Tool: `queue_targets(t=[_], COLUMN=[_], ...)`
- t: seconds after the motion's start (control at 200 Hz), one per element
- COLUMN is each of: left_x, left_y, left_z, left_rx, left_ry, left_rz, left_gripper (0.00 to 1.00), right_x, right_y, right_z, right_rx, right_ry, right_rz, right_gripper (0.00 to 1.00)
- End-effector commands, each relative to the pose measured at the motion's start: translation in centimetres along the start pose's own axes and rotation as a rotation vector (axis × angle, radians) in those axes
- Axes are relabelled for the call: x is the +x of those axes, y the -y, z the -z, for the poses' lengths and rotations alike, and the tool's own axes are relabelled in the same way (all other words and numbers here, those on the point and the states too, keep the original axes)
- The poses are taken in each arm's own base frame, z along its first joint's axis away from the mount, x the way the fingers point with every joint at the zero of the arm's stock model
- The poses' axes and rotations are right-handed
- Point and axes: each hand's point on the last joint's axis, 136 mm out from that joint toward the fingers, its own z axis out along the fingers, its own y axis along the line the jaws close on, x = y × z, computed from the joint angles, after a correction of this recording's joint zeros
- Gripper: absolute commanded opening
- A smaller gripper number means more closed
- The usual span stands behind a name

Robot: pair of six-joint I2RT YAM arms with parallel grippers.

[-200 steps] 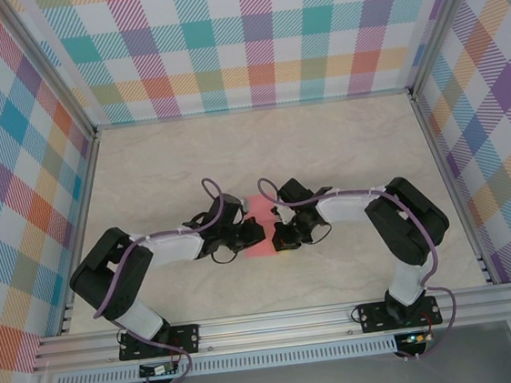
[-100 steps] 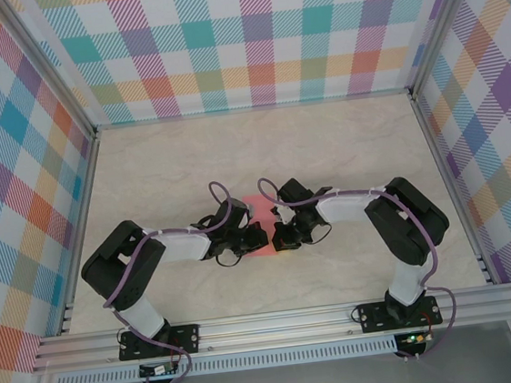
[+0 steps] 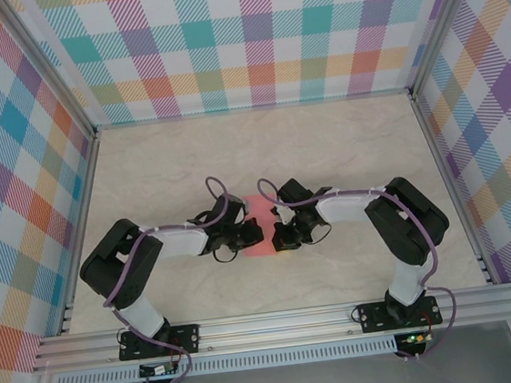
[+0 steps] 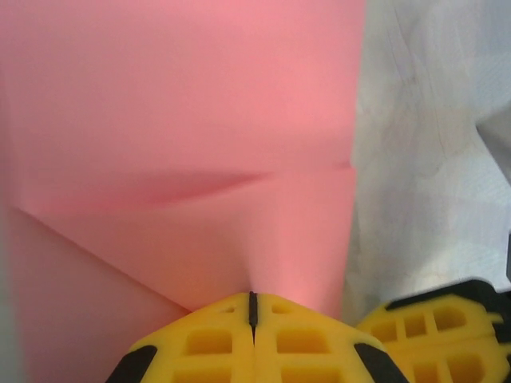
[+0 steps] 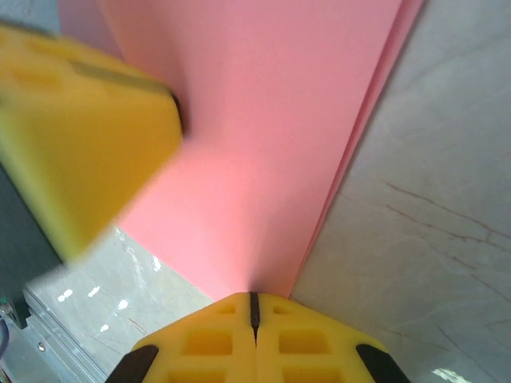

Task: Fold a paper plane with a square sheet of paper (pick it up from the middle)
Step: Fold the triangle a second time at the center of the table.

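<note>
The sheet of paper [image 3: 261, 228] lies folded into a narrow salmon-pink strip on the table between my two grippers. In the left wrist view the paper [image 4: 200, 120] shows a diagonal crease and a short horizontal fold line. My left gripper [image 4: 252, 297] is shut, its tips resting on the paper's near part. My right gripper [image 5: 254, 297] is shut too, tips touching the paper [image 5: 263, 120] close to its layered right edge. From above, the left gripper [image 3: 255, 235] and right gripper [image 3: 277, 237] face each other across the strip. No finished paper plane is in view.
The marble-patterned table [image 3: 342, 146] is walled by checked panels at the back and both sides. An aluminium rail [image 3: 269, 323] runs along the near edge. The right gripper's yellow finger [image 4: 435, 327] sits just beside my left one.
The left arm has shifted to the right, drawing its elbow in and bringing its gripper closer over the paper. The right arm has stayed put.
</note>
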Motion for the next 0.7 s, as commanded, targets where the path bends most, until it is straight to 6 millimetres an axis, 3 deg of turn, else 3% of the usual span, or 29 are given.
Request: queue_targets(t=[0.0,0.175,0.355,0.505,0.56,0.695], left_x=[-2.9,-5.7,-8.5,-9.8,-9.9,-9.4], left_y=[-4.9,-6.2,-5.7,-3.9,-3.1,-2.1], left_z=[0.7,1.4,3.2,5.4,6.2,8.0], left_rx=[-0.151,-0.14,-0.131,-0.11,-0.088,-0.066], left_ry=[0.09,0.126,0.17,0.204,0.212,0.228], left_rz=[0.026,0.05,0.04,0.027,0.038,0.097], left_gripper=[0.03,0.03,0.03,0.06,0.12,0.45], right_x=[4.4,4.3,3.9,1.5,-0.1,-3.8], right_y=[6.5,6.2,5.2,1.4,-0.5,-4.7], right_z=[-1.6,-1.5,-1.2,0.5,1.8,5.6], right_rx=[0.243,0.234,0.192,0.077,0.03,-0.08], right_ry=[-0.135,-0.131,-0.118,-0.032,0.026,0.172], right_rz=[-0.088,-0.089,-0.085,-0.057,-0.042,0.004], right_gripper=[0.0,0.0,0.0,0.04,0.09,0.32])
